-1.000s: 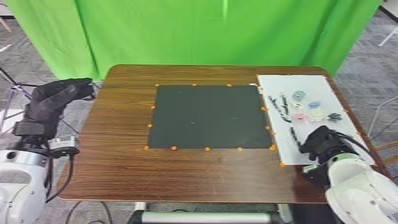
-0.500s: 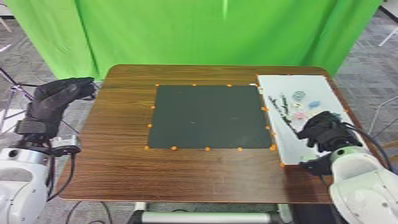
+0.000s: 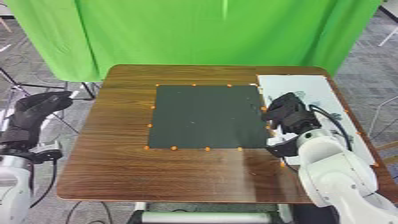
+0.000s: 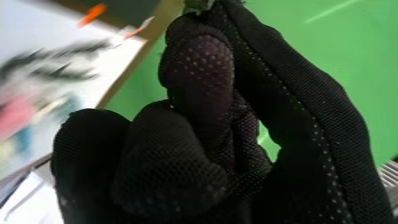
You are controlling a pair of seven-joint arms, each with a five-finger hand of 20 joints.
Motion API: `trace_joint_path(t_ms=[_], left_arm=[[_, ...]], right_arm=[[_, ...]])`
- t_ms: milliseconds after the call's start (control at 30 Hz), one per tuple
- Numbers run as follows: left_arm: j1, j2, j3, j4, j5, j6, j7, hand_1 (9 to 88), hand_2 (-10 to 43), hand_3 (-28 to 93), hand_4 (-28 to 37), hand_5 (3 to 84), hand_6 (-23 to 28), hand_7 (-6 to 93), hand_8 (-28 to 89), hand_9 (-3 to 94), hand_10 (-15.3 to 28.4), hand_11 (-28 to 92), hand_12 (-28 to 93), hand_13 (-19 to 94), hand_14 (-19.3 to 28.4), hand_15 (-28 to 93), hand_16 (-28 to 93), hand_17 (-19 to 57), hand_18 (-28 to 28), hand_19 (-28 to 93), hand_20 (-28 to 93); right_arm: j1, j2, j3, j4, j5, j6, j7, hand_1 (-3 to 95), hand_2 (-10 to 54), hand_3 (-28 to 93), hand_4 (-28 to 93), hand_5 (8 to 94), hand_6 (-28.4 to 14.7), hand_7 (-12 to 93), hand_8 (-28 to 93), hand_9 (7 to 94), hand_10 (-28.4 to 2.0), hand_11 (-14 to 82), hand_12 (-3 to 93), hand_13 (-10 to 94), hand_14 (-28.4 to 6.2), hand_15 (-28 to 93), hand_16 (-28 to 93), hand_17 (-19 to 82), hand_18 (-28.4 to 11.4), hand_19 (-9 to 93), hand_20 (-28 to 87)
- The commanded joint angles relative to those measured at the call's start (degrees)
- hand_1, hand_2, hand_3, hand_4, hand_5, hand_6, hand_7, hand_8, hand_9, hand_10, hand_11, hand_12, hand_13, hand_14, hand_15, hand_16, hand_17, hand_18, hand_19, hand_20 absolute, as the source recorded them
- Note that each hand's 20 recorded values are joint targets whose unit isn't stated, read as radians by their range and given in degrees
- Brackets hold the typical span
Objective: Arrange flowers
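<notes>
I am inspecting the flower-arranging station remotely. The right hand [image 3: 289, 111] is standing over the boundary between the white sheet [image 3: 306, 80] and the dark mat [image 3: 204, 117]. In the right wrist view its thumb and finger are closing together at the tips, and they appear to be pinching a small greenish piece [image 4: 197, 5]; I am not making out its whole length. The left hand [image 3: 43, 104] is hanging beyond the table's left edge; it is empty, with its fingers partly curled. On the sheet, a pink flower [image 4: 13, 115] is lying near dark green sprigs [image 4: 67, 74].

I am judging this as the carry toward the mat. My main concern is grip: the piece is sitting at the very tips, so a slight loosening could be letting it roll or drop. A low crossing could be dragging it against the orange markers [image 3: 174, 148]. Too firm a squeeze could be crushing it, and the glove's bulk could be hiding its angle, causing a crooked placement.
</notes>
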Motion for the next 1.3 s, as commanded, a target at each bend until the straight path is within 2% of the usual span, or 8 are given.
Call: trace_joint_path(t_ms=[33, 133, 267, 400, 633, 833, 1067, 1300], left_arm=[[1.47, 0.97, -0.74, 0.99, -0.83, 2.97, 1.03, 33.8, -4.2, 61, -16.8, 51.9, 4.0, 18.8, -8, 50.6, 14.2, 23, 11, 40, 17.8, 22, 0, 9.0, 12.9, 10, 20], [1.14, 1.19, -0.32, 1.18, -1.27, 3.89, 1.29, 33.8, -4.2, 61, -17.0, 51.9, 3.9, 19.0, -8, 50.6, 14.1, 23, 11, 40, 17.7, 22, 0, 9.0, 12.8, 9, 20], [1.07, 1.17, -0.07, 0.96, -1.14, 3.65, 1.35, 33.8, -4.3, 61, -17.1, 52.0, 3.9, 19.1, -8, 50.5, 14.1, 23, 11, 40, 17.6, 22, 0, 9.1, 12.6, 9, 19], [2.00, 0.84, -0.07, -0.09, -1.28, 3.75, 1.01, 33.7, -4.4, 61, -17.3, 52.0, 3.9, 19.1, -8, 50.4, 14.0, 23, 11, 40, 17.6, 22, 0, 9.1, 12.5, 8, 19], [2.01, 1.04, 1.84, -0.88, -0.78, 1.71, 0.20, 33.7, -4.5, 61, -17.0, 51.8, 3.8, 19.1, -8, 50.4, 14.0, 23, 11, 40, 17.7, 22, 0, 8.9, 12.5, 8, 19], [2.86, 1.06, 1.82, -1.58, -0.90, 1.53, -0.35, 33.8, -4.7, 61, -16.9, 51.6, 4.0, 18.8, -8, 50.2, 14.0, 23, 11, 39, 17.8, 21, 0, 8.7, 12.6, 8, 19], [4.10, 0.78, 0.79, -2.93, -0.77, 1.00, -1.14, 33.9, -4.7, 61, -16.6, 51.3, 4.0, 18.7, -8, 49.9, 13.9, 23, 11, 39, 17.7, 21, 1, 8.5, 12.5, 8, 19], [4.63, 0.81, 0.60, -3.34, -0.94, 0.66, -1.57, 33.9, -4.9, 61, -16.3, 51.0, 4.1, 18.3, -8, 49.5, 13.9, 23, 11, 39, 17.7, 21, 1, 8.2, 12.5, 8, 19]], right_arm=[[5.44, -6.33, -9.54, 0.69, -0.93, -1.73, -2.86, 60.5, -9.5, 56, 4, 74.6, -5.4, 35, 29, 93.6, -9.2, 43.5, 30.0, 94, 1.0, 69, 18, 77, -7.1, 93, 37], [7.87, -8.55, -13.24, 2.72, -1.47, -2.73, -3.28, 60.3, -9.5, 56, 4, 74.6, -5.4, 35, 29, 93.6, -9.2, 43.5, 29.9, 94, 1.0, 69, 18, 77, -7.2, 93, 37], [10.16, -11.20, -17.26, 5.49, -2.45, -2.83, -3.26, 60.2, -9.5, 56, 4, 74.6, -5.4, 35, 29, 93.6, -9.2, 43.6, 29.9, 94, 1.0, 69, 18, 77, -7.2, 93, 38], [12.59, -12.55, -21.71, 8.84, -4.38, -2.63, -3.73, 59.9, -9.5, 57, 4, 74.6, -5.3, 36, 29, 93.7, -9.2, 43.7, 29.8, 94, 0.9, 69, 18, 77, -7.0, 93, 38], [14.29, -15.71, -23.97, 13.83, -5.98, -2.31, -2.47, 59.6, -9.5, 57, 4, 74.5, -5.1, 36, 29, 93.7, -9.2, 43.8, 29.4, 94, 0.9, 69, 18, 77, -7.0, 93, 37], [15.26, -17.89, -25.11, 16.88, -5.87, -2.08, -2.34, 59.4, -9.5, 57, 4, 74.4, -5.0, 37, 28, 93.7, -9.2, 43.9, 29.1, 94, 0.9, 70, 18, 78, -7.1, 93, 37], [16.15, -20.33, -25.94, 19.50, -0.50, 1.38, -0.81, 59.2, -9.5, 58, 4, 73.9, -4.9, 38, 27, 93.7, -9.3, 44.5, 27.7, 94, 0.6, 69, 18, 78, -6.9, 93, 37], [16.34, -21.58, -25.64, 20.72, 7.72, 3.86, 1.14, 61.2, -9.5, 56, 4, 70.9, -6.3, 44, 23, 93.7, -10.0, 45.0, 21.3, 94, -0.7, 67, 16, 78, -6.0, 93, 32]])
